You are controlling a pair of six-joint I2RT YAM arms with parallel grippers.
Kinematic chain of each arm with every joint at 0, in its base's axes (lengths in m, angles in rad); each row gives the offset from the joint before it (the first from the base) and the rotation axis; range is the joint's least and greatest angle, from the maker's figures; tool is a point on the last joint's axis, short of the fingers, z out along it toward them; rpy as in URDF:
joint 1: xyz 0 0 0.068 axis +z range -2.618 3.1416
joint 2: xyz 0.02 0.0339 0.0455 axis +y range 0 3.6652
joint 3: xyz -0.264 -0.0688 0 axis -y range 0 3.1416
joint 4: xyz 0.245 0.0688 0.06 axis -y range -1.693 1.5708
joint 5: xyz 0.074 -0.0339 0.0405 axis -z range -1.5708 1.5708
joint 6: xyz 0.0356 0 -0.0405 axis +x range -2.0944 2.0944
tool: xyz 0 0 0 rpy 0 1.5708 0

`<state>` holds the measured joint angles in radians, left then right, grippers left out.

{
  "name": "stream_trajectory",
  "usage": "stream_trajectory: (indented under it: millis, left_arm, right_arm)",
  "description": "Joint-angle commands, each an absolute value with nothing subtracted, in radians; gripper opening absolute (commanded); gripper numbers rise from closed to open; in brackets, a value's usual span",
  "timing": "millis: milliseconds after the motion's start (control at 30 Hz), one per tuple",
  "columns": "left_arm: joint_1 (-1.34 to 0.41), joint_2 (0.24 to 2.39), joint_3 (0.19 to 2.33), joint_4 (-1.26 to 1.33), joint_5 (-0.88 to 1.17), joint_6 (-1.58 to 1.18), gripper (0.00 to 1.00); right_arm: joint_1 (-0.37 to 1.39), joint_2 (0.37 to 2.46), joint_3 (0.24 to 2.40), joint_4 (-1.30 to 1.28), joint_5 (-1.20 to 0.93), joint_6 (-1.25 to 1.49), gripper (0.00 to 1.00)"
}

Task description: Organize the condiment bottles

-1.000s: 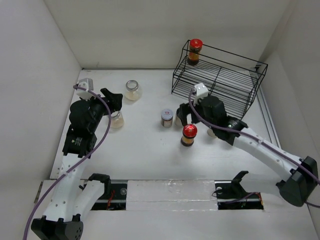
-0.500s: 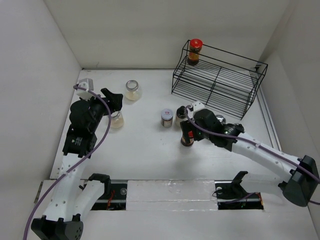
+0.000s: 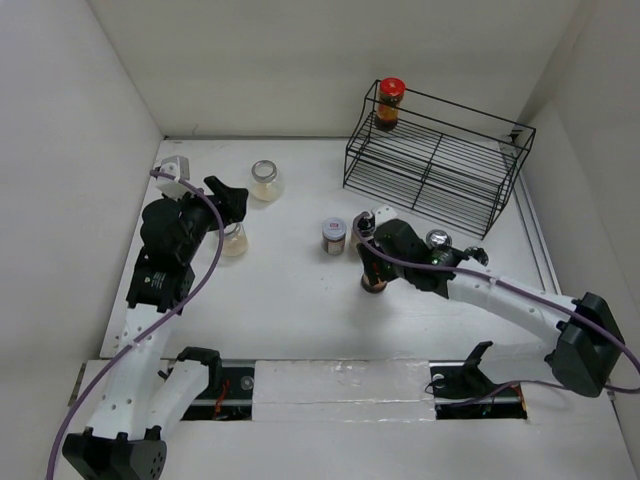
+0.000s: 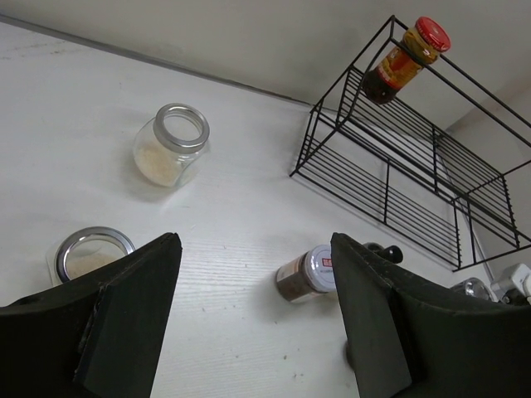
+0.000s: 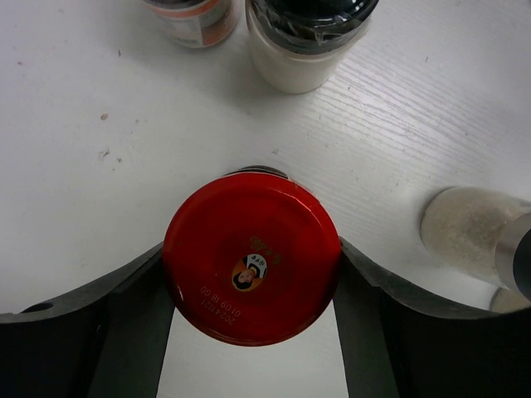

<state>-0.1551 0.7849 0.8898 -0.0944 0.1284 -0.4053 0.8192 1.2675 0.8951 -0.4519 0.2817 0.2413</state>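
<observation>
A: So, which step is this?

B: The pick-up, I'd say. The right tool (image 3: pixel 371 262) sits low around the red-lidded jar (image 5: pixel 251 269), which stands on the table (image 3: pixel 290 300) just right of centre in the top view. In the right wrist view its fingers (image 5: pixel 137 323) bracket the lid on both sides, right against its outline. I cannot tell whether they press the glass beneath, because the lid hides the contact.

A: And the next move?

B: Probably a firm squeeze, a straight lift, then a carry to the wire rack (image 3: pixel 430 165) at the upper right. A second red-lidded jar (image 3: pixel 390 100) already sits on its top shelf. The lift needs care. A black-capped shaker (image 5: pixel 307 33) and a brown spice jar (image 3: pixel 334 236) stand just above it in the frame, and a silver-capped shaker (image 3: pixel 437 240) is near on the right.

A: How do the arms sit?

B: The right arm reaches from the lower right corner diagonally toward the centre, with its wrist tilted down at an angle. The left arm rises along the left side with the elbow folded. The left tool (image 4: pixel 255 274) is spread wide and holds nothing, hovering by a clear glass jar (image 3: pixel 232 240). Another glass jar (image 3: pixel 266 180) stands a little further up the frame.
</observation>
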Motion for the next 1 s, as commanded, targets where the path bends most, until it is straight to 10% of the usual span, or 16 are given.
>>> stream_trajectory:
  millis: [0, 433, 967]
  left_arm:
    - [-0.150, 0.788, 0.890, -0.054, 0.147, -0.411, 0.68]
    - [-0.150, 0.798, 0.890, -0.044, 0.167, -0.411, 0.67]
    - [-0.150, 0.788, 0.890, -0.044, 0.186, -0.411, 0.66]
  right_arm:
    - [0.830, 1.224, 0.922, -0.379, 0.333, 0.239, 0.66]
    - [0.824, 0.992, 1.168, -0.283, 0.328, 0.057, 0.61]
    - [0.203, 1.682, 2.052, -0.153, 0.014, -0.021, 0.59]
